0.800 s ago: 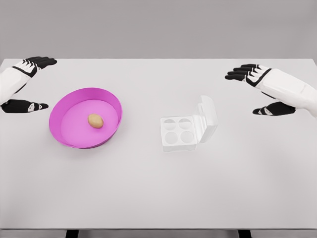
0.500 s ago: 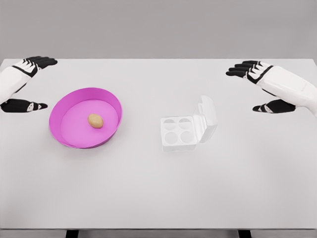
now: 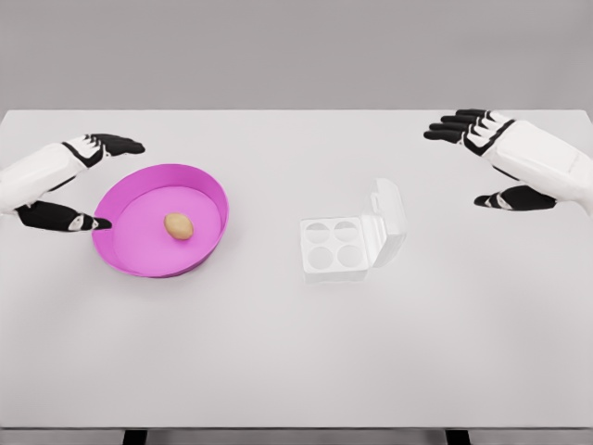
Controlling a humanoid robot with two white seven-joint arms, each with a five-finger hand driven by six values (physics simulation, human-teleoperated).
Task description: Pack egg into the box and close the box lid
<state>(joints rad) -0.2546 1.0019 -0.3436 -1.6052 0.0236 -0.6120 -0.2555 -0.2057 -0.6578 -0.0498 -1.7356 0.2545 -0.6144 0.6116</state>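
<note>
Head view: one egg in one pink bowl; one open four-cup box, lid raised, well right. Left hand spread at the bowl's rim, right hand spread, both empty, over the white table.

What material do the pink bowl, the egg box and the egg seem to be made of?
Bowl: likely plastic, smooth and matte; uniform magenta, thin even rim.
Box: probably thin moulded plastic or pulp, white; four round cups, hinged lid standing open.
Egg: looks like natural shell, tan and dull, without gloss. All are simulator renders, so finishes stay uncertain.
</note>
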